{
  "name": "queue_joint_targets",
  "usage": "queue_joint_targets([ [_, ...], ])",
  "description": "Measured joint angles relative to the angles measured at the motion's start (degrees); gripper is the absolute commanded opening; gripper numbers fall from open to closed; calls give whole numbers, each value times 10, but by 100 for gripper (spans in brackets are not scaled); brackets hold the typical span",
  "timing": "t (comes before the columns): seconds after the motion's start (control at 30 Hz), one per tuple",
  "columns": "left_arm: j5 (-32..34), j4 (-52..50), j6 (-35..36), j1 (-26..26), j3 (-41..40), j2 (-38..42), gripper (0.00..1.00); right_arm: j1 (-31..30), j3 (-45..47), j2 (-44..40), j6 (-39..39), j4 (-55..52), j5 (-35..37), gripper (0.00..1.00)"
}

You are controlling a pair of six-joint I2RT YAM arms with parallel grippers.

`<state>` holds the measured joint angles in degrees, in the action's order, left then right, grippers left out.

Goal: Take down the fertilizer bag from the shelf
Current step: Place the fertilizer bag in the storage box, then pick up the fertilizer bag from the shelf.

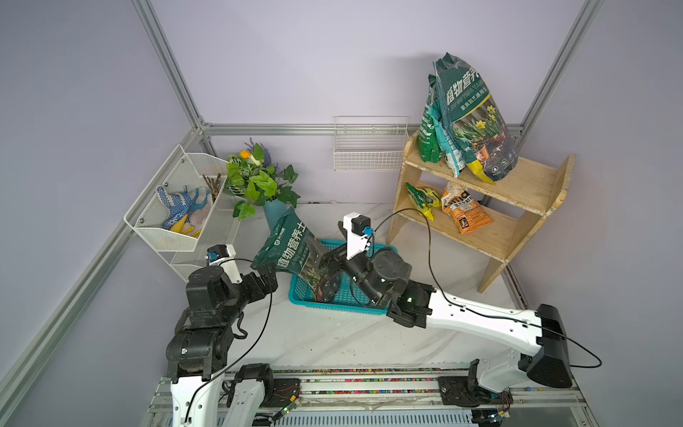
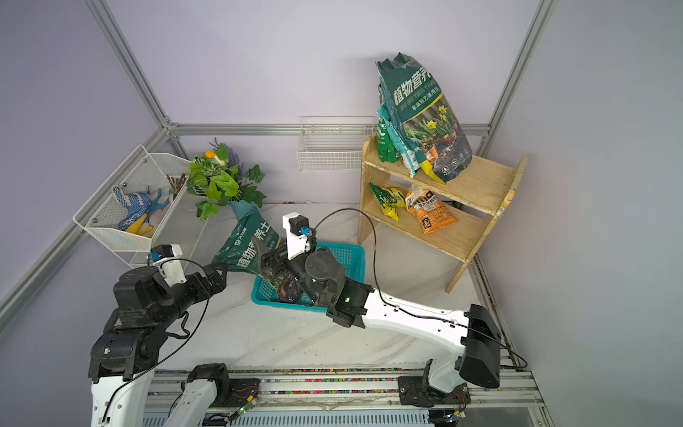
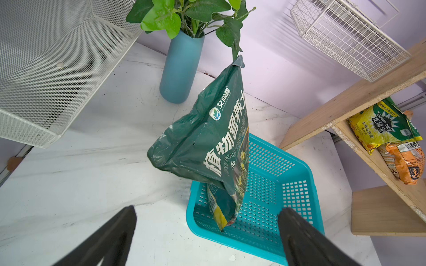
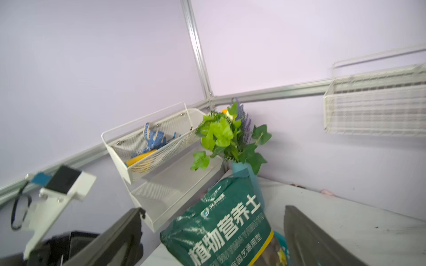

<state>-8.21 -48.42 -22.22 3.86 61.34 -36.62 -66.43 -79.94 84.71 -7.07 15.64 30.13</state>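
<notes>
I see the fertilizer bag standing tilted in the teal basket on the table, off the shelf. My right end effector gapes wide at the bag, gripping nothing. My left end effector is spread wide too, empty.

In the right wrist view, the fertilizer bag is cut off at the bottom edge; the wire basket at right is blurred.

Fertilizer bag standing in basket; vase behind bag; shelf behind-right.
</notes>
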Motion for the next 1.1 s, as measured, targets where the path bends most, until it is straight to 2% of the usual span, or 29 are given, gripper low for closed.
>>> queue_joint_targets([
  [0.23,0,0,0,0,0,0,100,11,-189,-8,51,-195,150,99],
  [0.33,0,0,0,0,0,0,100,38,-256,-10,63,-275,184,99],
  [0.67,0,0,0,0,0,0,100,199,-318,-61,47,-450,143,100],
  [0.9,-2,0,0,0,0,0,100,287,-446,-10,34,-574,98,100],
  [1.1,-4,0,0,0,0,0,100,328,-469,23,47,-621,103,100],
])
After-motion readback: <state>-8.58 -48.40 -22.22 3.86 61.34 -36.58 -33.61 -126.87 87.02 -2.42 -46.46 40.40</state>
